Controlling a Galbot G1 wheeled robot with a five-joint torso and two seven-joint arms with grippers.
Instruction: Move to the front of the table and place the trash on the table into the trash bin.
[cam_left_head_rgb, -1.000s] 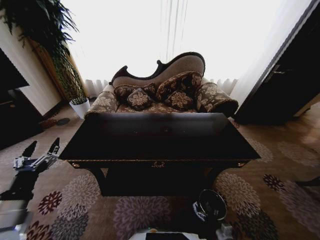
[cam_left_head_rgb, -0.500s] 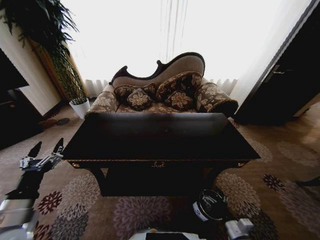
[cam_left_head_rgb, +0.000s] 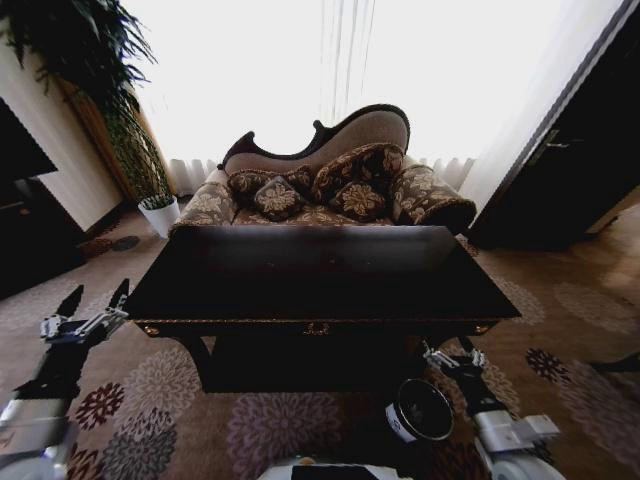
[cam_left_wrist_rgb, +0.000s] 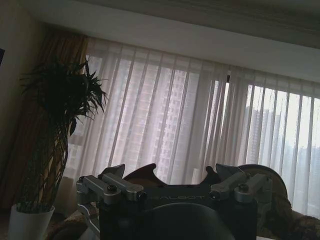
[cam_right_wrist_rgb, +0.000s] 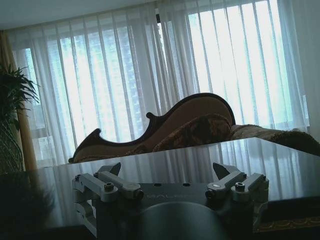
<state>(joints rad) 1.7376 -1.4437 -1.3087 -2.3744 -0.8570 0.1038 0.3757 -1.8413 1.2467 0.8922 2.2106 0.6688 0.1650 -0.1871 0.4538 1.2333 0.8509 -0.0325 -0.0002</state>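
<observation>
Room backdrop: one sofa (cam_left_head_rgb: 330, 180) with patterned cushions stands at 12 o'clock beyond the table, against sheer curtains (cam_left_head_rgb: 340, 70); one potted plant (cam_left_head_rgb: 110, 110) in a white pot at 10 o'clock.
Floor: one patterned carpet (cam_left_head_rgb: 260, 425) runs under and around the furniture.
Table: one dark glossy table (cam_left_head_rgb: 320, 275) sits dead centre, its long front edge facing the robot, a small gold ornament on the apron. Its top reads as dark reflection; no trash can be made out on it from these angles.
Trash bin: one round black trash bin (cam_left_head_rgb: 420, 410) with a white label stands on the carpet at 5 o'clock, just before the table's front right leg.
Left arm: raised at 8 o'clock, beside the table's left front corner and apart from it. Left gripper (cam_left_head_rgb: 92, 304) points forward and up, fingers spread, nothing between them.
Right arm: rises from 5 o'clock, right gripper (cam_left_head_rgb: 452, 353) just above and behind the bin, slightly higher than the table's front edge. Fingers parted, grasping nothing.
Count: two grippers, both released.
</observation>
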